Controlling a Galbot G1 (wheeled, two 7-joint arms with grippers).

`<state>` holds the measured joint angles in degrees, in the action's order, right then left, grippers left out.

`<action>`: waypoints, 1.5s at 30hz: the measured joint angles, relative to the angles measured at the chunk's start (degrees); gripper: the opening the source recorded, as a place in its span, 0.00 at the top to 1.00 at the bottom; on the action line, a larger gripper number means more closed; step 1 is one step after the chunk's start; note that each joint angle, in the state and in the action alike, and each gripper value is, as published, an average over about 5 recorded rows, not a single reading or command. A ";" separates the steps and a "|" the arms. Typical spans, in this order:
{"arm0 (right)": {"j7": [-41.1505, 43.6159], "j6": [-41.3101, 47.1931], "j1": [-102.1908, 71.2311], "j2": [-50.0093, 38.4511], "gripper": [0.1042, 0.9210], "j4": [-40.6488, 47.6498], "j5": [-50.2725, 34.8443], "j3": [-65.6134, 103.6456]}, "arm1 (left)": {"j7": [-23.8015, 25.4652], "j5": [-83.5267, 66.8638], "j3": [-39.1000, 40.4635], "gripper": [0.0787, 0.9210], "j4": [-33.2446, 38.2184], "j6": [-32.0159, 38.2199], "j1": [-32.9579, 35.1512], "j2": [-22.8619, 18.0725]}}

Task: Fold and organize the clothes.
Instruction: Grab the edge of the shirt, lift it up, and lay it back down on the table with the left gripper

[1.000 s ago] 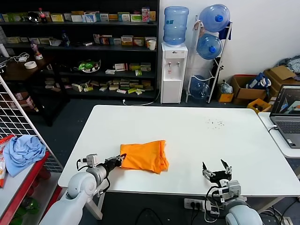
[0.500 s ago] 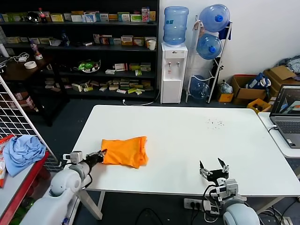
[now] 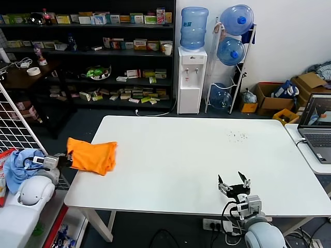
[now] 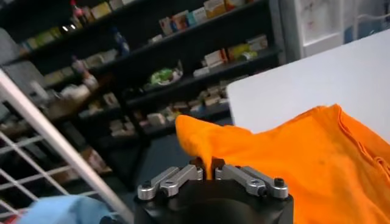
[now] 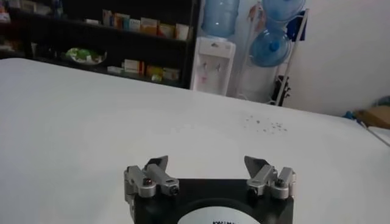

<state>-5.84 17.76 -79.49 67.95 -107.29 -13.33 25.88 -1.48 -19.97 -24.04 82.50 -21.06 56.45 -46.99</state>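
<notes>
While the right gripper [image 3: 234,183] sits low at the near edge of the table [image 3: 207,155], its fingers are spread wide apart and hold nothing. In the right wrist view the right gripper [image 5: 207,165] shows the same thing: two fingers far apart, with only bare white table between them.

Over on the left, the left gripper [image 3: 64,160] is just off the table's left edge. Its fingers are pinched tight on one end of the orange shirt [image 3: 92,156]. In the left wrist view the left gripper [image 4: 207,171] has a small bunch of the shirt [image 4: 292,152] squeezed between its closed fingers.

The shirt is folded into a long bundle. It lies longways from left to right. One end is at the gripper, past the table edge, and the other end points toward the middle of the table. Most of it rests on the table's left edge, and the held end hangs out past the edge.

Beside the left arm lies a blue cloth [image 3: 19,165] on a red shelf [image 3: 26,199].

Farther back stand dark shelves [image 3: 103,51] full of boxes, a water cooler [image 3: 192,67], and a laptop [image 3: 316,126] off to the right.
</notes>
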 measured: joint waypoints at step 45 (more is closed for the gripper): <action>0.21 -1.20 -2.37 1.49 0.12 0.55 2.89 1.07 | -8.07 2.72 15.44 0.91 15.00 -0.80 3.52 -13.93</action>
<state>-5.63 16.56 -81.86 69.44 -106.74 -10.44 26.95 -9.55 -17.25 -8.59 97.51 -21.86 59.96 -60.92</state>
